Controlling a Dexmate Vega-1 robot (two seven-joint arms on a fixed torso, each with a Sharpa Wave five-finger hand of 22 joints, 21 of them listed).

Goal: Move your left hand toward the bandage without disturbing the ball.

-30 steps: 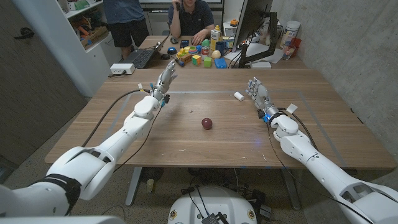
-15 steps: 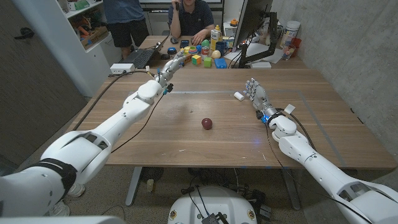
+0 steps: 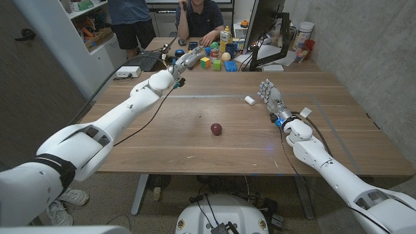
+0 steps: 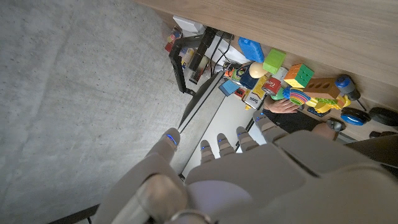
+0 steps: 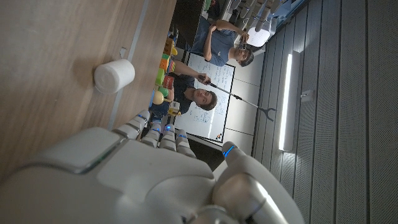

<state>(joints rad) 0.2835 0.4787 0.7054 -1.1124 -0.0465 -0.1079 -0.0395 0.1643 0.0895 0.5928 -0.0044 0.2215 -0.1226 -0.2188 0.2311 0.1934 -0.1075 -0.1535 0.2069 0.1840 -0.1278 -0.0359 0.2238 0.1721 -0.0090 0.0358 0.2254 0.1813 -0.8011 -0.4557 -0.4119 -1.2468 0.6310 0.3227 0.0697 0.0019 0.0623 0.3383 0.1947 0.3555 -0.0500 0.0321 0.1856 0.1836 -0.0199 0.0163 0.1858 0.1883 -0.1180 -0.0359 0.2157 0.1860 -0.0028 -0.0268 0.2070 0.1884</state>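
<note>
The bandage (image 3: 249,100) is a small white roll lying on the wooden table (image 3: 195,149), right of centre and toward the back. It also appears as a white cylinder, the bandage (image 5: 114,75), ahead of my right hand's fingers. The ball (image 3: 216,129), small and dark red, sits mid-table, nearer me than the bandage. My left hand (image 3: 184,60) is stretched out high over the far left part of the table, fingers extended toward the toys, holding nothing. My left hand (image 4: 217,168) faces that clutter. My right hand (image 3: 270,96) stands just right of the bandage, fingers straight, holding nothing; my right hand (image 5: 155,180) is apart from the roll.
Coloured toy blocks (image 3: 208,57) crowd the second table behind, with a laptop (image 3: 146,60), a white box (image 3: 128,71) and a monitor (image 3: 263,26). Two people are behind it; one person's hand (image 3: 208,42) is by the toys. Toys (image 4: 292,81) lie ahead of my left hand.
My left arm has stretched farther forward, carrying the hand up and away toward the toys at the table's far side. Ball, bandage and right hand have stayed put.
</note>
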